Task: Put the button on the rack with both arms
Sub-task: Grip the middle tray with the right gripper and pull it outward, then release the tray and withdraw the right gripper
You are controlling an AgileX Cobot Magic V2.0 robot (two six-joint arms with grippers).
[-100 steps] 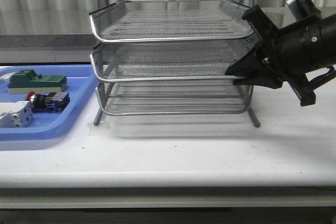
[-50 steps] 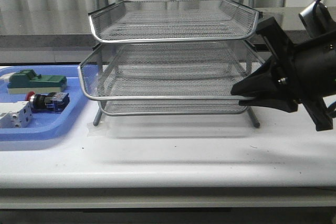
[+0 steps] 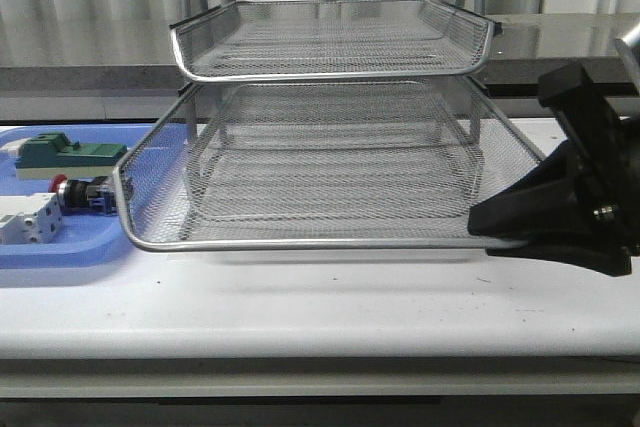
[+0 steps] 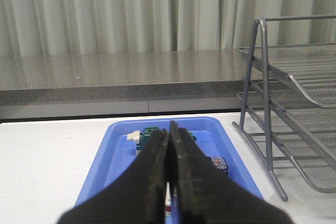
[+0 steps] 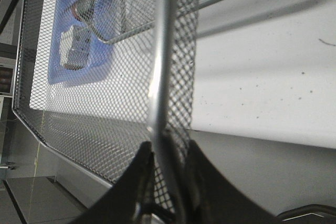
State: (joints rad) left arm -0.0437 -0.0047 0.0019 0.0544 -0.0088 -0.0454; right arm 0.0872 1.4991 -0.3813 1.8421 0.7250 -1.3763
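The button (image 3: 85,194), with a red head and a blue rear block, lies in the blue tray (image 3: 60,252). In the left wrist view its blue block (image 4: 218,163) shows beside the fingers. The silver wire-mesh rack (image 3: 330,37) stands mid-table, and its middle tray (image 3: 300,243) is slid far out toward the front. My right gripper (image 3: 482,227) is shut on that tray's front right rim (image 5: 157,77), and it shows in the right wrist view (image 5: 168,156). My left gripper (image 4: 169,129) is shut and empty in front of the blue tray (image 4: 110,150). It is out of the front view.
A green block (image 3: 65,154) and a white boxy part (image 3: 25,219) also lie in the blue tray. The pulled-out tray's left corner overhangs the blue tray's right edge. A grey ledge and curtains stand behind the table.
My right gripper has moved toward the front and downward, pulling the rack's middle tray out with it. The tray's left corner now reaches over the blue tray.
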